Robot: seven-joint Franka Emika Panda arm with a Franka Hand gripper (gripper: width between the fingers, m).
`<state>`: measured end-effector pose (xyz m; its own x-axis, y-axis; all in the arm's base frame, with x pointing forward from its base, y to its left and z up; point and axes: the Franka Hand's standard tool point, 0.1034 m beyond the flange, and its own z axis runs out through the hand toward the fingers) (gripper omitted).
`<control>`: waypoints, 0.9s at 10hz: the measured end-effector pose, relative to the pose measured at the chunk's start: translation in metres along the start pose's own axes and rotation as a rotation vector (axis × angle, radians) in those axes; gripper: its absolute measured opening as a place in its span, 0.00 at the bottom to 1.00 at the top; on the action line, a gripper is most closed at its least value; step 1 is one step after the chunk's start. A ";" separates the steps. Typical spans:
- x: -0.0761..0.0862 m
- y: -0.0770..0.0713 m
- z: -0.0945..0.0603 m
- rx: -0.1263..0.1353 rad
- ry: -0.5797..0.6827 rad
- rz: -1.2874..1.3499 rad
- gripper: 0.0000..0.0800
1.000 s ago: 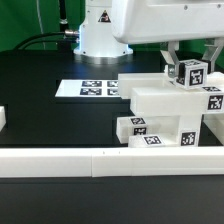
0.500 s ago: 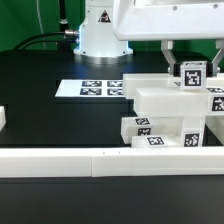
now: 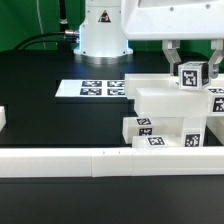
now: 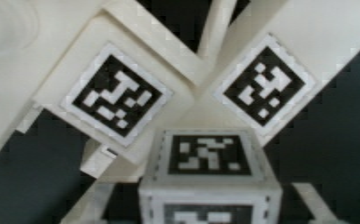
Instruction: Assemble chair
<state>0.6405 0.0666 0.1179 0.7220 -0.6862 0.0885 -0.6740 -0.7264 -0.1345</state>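
Behind the long low white border rail (image 3: 60,158), the chunky matte-white plastic chair (image 3: 165,108) stands part-built on the black table (image 3: 60,115), at the exterior view's right. The pincer (image 3: 191,64) straddles its square white tagged post (image 3: 191,75); a grip cannot be confirmed. Probable step: seating the post. Next: open the pincer.

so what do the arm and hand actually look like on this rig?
The arm is glossy white with rounded housings and a small black triangular logo on the base. Black cables trail behind it. The hand has a bulky white boxy body and two short silver-grey fingers. No other markings are readable.
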 end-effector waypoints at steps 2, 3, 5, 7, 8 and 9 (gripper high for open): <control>0.000 -0.001 -0.001 -0.001 -0.003 -0.058 0.76; 0.000 -0.001 -0.001 -0.002 -0.004 -0.143 0.76; 0.000 -0.001 -0.001 0.000 -0.002 -0.309 0.81; 0.000 0.000 -0.001 -0.004 -0.005 -0.472 0.81; -0.001 0.000 -0.001 -0.014 -0.010 -0.584 0.81; -0.001 -0.001 -0.001 -0.015 -0.011 -0.705 0.81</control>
<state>0.6399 0.0682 0.1194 0.9889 -0.0515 0.1392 -0.0471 -0.9983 -0.0348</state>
